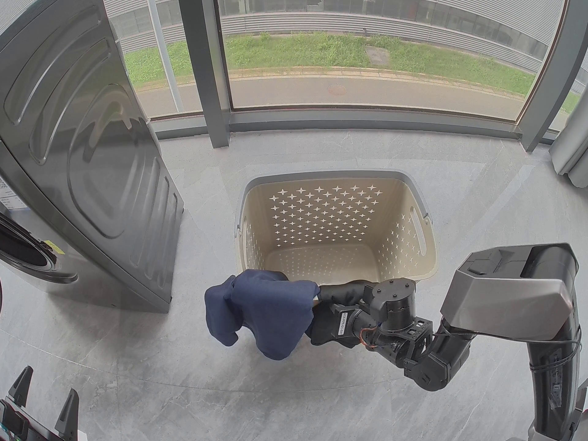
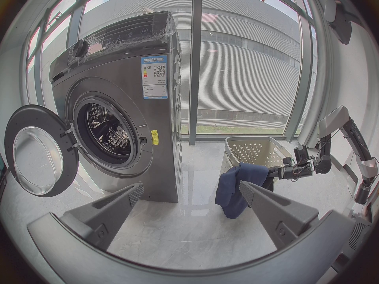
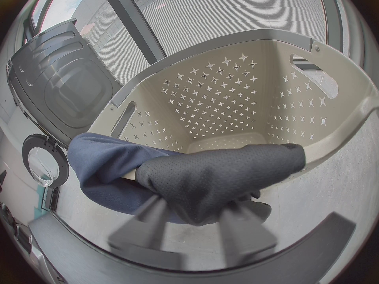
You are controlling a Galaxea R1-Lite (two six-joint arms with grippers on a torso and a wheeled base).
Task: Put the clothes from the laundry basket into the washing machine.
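Two items, a navy garment [image 1: 269, 313] and a black garment [image 3: 213, 174], hang over the basket [image 1: 334, 177] rim, the black one between the right claw's fingers, hiding their tips; the left claw [image 2: 190, 185] gapes wide, facing the washer [image 2: 158, 150].

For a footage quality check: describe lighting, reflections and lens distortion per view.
Head view: even daylight, soft shadow beside the washing machine. Left wrist view: fisheye bends the window frames; floor reflects light. Right wrist view: fisheye curves the laundry basket rim; dark corners.
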